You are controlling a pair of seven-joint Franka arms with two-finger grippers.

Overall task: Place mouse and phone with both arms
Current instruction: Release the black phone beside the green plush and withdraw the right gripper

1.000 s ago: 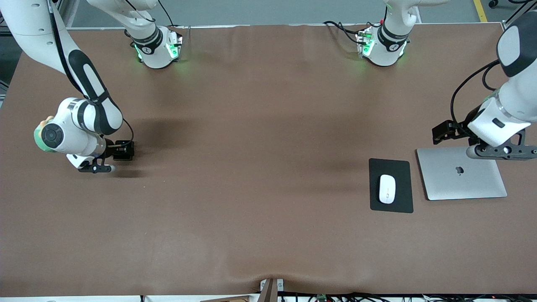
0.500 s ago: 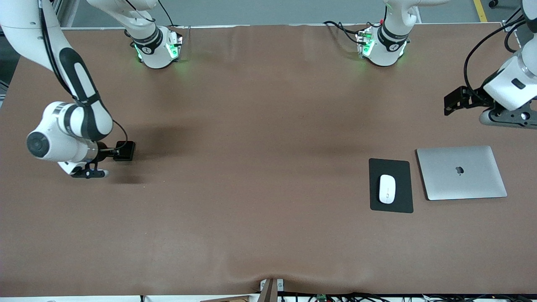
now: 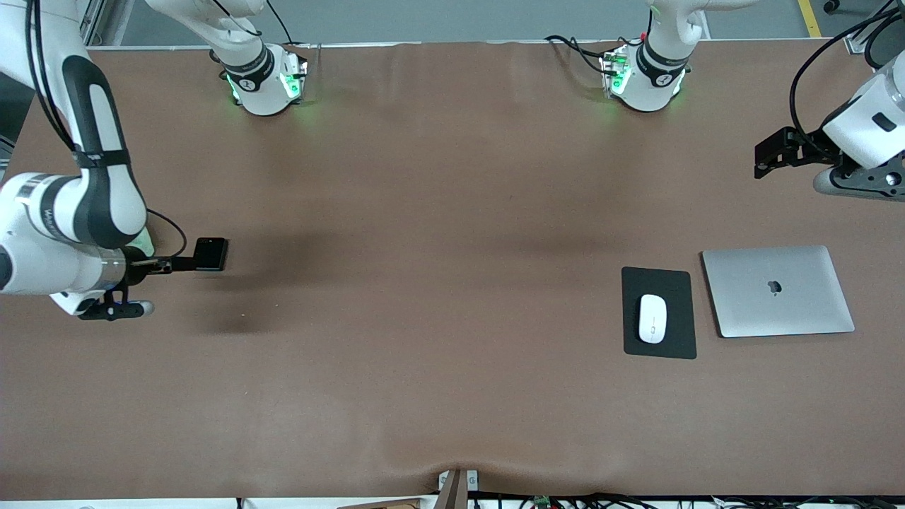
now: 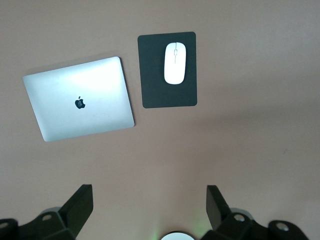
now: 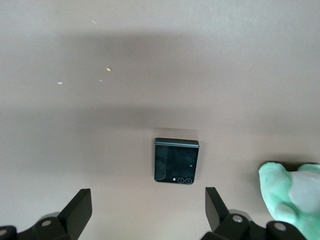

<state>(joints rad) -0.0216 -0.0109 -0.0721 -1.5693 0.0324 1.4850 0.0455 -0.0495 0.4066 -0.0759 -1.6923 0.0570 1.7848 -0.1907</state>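
Now the phone (image 3: 211, 254) lies flat on the brown table (image 3: 438, 353) toward the right arm's end, nearly square, its hinge edge turned toward the front camera and its twin camera lenses toward the robots' bases; the mouse (image 3: 652, 318) sits on the dark mouse pad (image 3: 659, 279) toward the left arm's end, its long axis running from the bases toward the front camera, just beside the closed silver laptop (image 3: 778, 290); the right gripper (image 5: 145, 210) hangs above the table beside the phone, jaws spread and empty, having let go and drawn away from it since a second ago; the left gripper (image 4: 147, 207), jaws wide and empty, has risen higher and hovers over the table's edge; a green plush toy (image 5: 290, 195) shows in the right wrist view.
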